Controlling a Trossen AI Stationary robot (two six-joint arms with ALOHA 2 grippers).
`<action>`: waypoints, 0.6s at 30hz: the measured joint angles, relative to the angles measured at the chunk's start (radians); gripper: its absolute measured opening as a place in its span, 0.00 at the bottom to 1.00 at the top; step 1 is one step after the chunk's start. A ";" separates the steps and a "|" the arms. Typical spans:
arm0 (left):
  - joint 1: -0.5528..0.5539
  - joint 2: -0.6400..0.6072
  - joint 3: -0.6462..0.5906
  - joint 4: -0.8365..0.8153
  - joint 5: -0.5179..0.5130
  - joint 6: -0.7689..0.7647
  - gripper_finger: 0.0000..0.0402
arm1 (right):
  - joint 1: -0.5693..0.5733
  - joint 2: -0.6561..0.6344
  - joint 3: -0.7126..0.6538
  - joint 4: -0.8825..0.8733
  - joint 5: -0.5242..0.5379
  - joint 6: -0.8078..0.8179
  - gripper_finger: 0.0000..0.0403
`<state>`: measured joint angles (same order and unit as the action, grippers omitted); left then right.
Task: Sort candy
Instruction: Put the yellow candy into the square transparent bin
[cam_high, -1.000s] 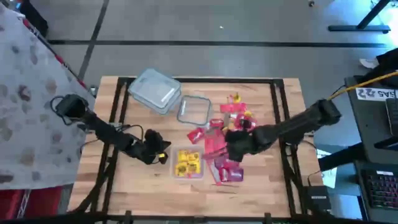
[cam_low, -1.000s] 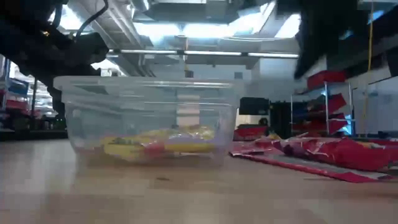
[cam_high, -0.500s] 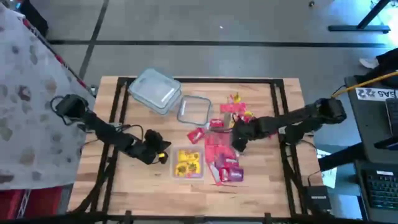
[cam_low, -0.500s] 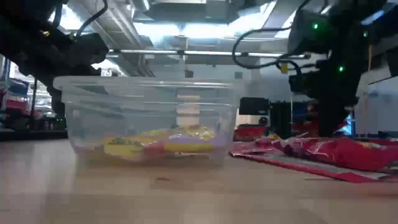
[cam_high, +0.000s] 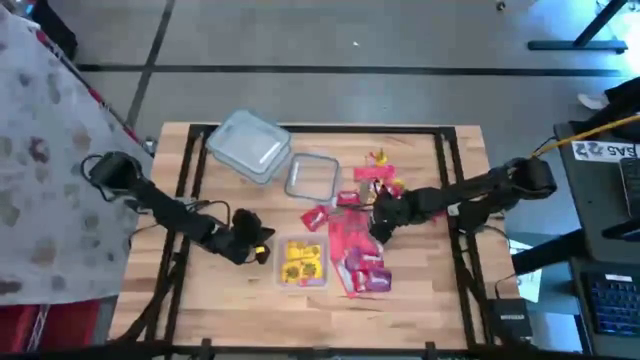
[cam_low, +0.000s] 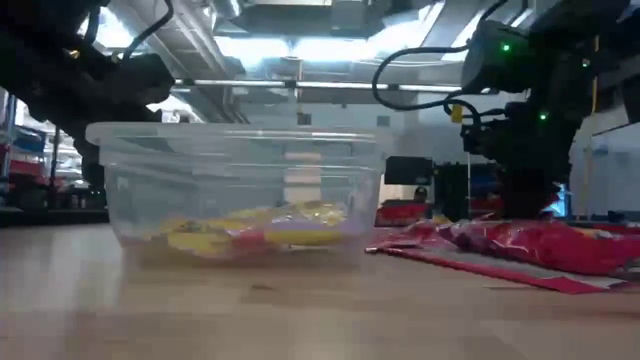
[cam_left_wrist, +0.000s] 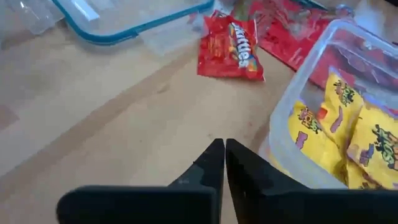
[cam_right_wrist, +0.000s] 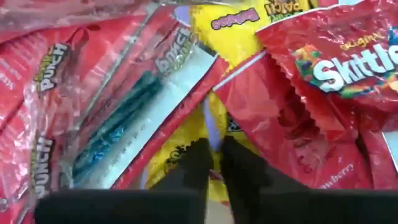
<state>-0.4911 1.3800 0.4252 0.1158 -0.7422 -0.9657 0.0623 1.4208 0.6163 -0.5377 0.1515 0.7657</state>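
Two dark arms reach over the wooden surface (cam_high: 220, 300), one from each side. Three clear plastic containers show in the high view: a large tub (cam_high: 249, 145) at the far left of the group, a smaller empty tub (cam_high: 312, 177) beside it, and a near tub (cam_high: 303, 263) that holds the yellow packets (cam_high: 301, 260). The rest of the candy (cam_high: 352, 248) lies loose to the right of the tubs as a heap of red and pink packets, too overlapped to count, with a few yellow pieces at its far end and a magenta packet (cam_high: 376, 282) at its near edge. One red packet (cam_high: 315, 217) lies apart, between the empty tub and the near tub. The left end effector (cam_high: 262, 250) rests just beside the near tub's left wall, its fingers clenched together on nothing. The right end effector (cam_high: 378, 226) is down on the right side of the heap, its fingers nearly closed with a sliver of yellow wrapper (cam_right_wrist: 211, 127) between their tips; whether they truly grip it cannot be told. Only the right wrist view shows that yellow packets lie under the red ones in the heap, and that long red sleeves hold dark blue sticks (cam_right_wrist: 115, 121). The left wrist view shows the lone red packet's printed face. The low view shows the near tub's contents lying low against its floor.
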 joint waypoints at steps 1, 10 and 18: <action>0.000 0.000 0.000 -0.001 0.000 0.000 0.00 | 0.009 -0.004 0.008 -0.028 -0.004 0.010 0.03; 0.000 0.000 0.000 0.000 0.000 0.000 0.00 | 0.157 -0.029 0.276 -0.330 0.094 0.040 0.00; 0.000 0.000 0.000 0.000 0.000 -0.008 0.00 | 0.242 0.024 0.455 -0.306 0.182 -0.004 0.00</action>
<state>-0.4911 1.3800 0.4252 0.1158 -0.7422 -0.9740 0.3039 1.4453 1.0711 -0.8435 0.3334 0.7620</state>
